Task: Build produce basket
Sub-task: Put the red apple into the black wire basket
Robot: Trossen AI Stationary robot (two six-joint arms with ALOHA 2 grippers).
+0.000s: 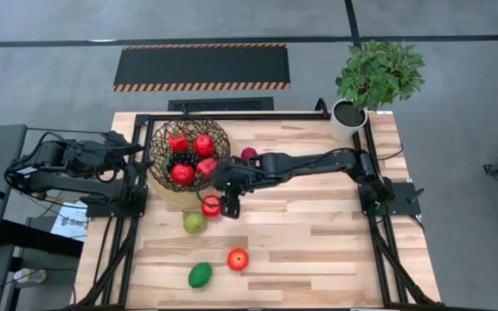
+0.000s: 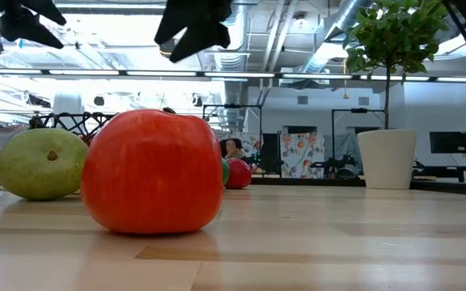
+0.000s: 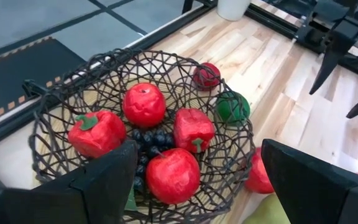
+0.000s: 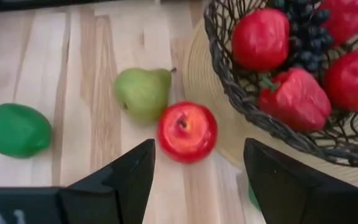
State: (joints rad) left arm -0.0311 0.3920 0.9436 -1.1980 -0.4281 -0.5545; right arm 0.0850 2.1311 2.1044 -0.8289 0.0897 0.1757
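Observation:
The dark open-weave basket (image 1: 190,155) stands on its tan base at the table's far left. It holds red peppers (image 3: 97,132), red apples (image 3: 144,104) and a dark grape bunch (image 3: 146,142). On the table by its near side lie a red apple (image 4: 186,132) and a yellow-green pear (image 4: 143,93). Nearer the front edge are a green oval (image 1: 200,275) and another red apple (image 1: 238,258). My right gripper (image 1: 230,206) hangs open above the table, just right of the first apple. My left gripper (image 3: 197,186) is open at the basket's left rim.
A small red fruit (image 3: 207,75) and a green one (image 3: 232,107) lie on the table just beyond the basket's right side. A potted plant in a white pot (image 1: 350,117) stands at the far right corner. Black frame rails (image 1: 258,115) run along the table edges.

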